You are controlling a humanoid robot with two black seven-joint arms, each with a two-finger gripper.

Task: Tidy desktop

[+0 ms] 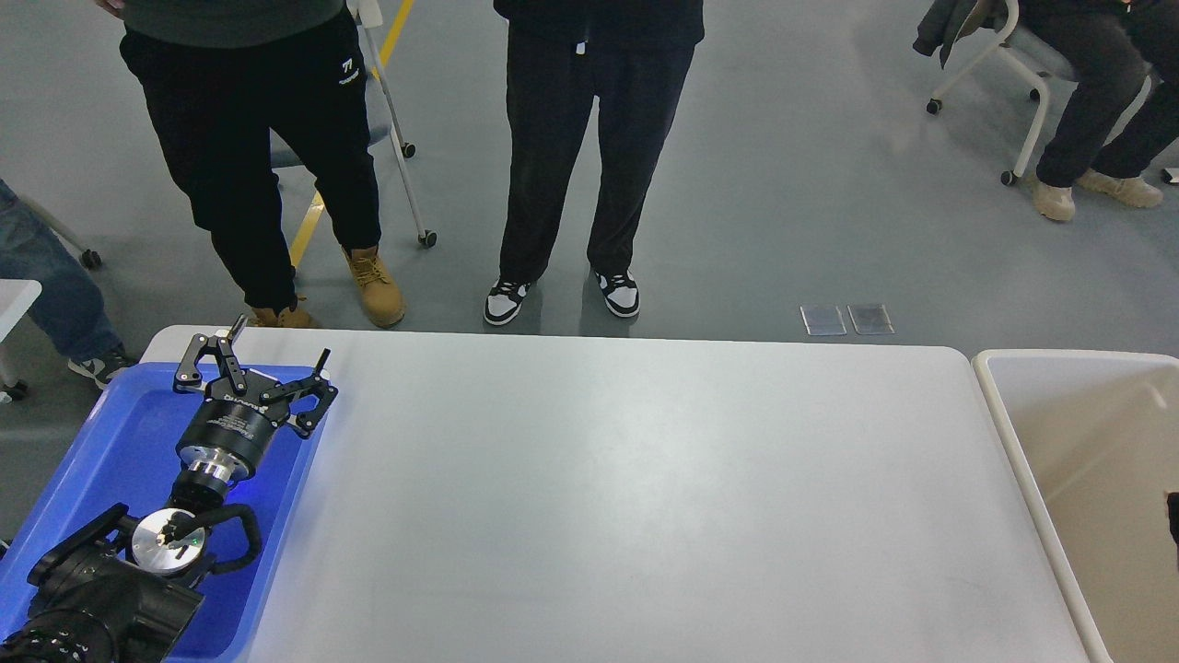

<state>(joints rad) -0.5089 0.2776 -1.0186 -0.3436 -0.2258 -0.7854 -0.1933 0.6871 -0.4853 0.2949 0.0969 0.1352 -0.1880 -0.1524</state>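
Observation:
The desktop [626, 497] is a large light grey-white tabletop, and nothing lies on its visible surface. My left gripper [279, 339] is open and empty, its two fingers spread wide, and it hovers over the far right corner of the blue tray [110, 451] at the table's left end. A dark sliver [1173, 517] shows at the right edge over the beige bin [993, 396]. It is too small to tell whether it is my right gripper.
Two people stand just beyond the table's far edge, one in tan boots [373, 285] and one in black and white sneakers [562, 295]. A seated person and a chair [1032, 101] are at the far right. The bin's visible inside shows nothing in it.

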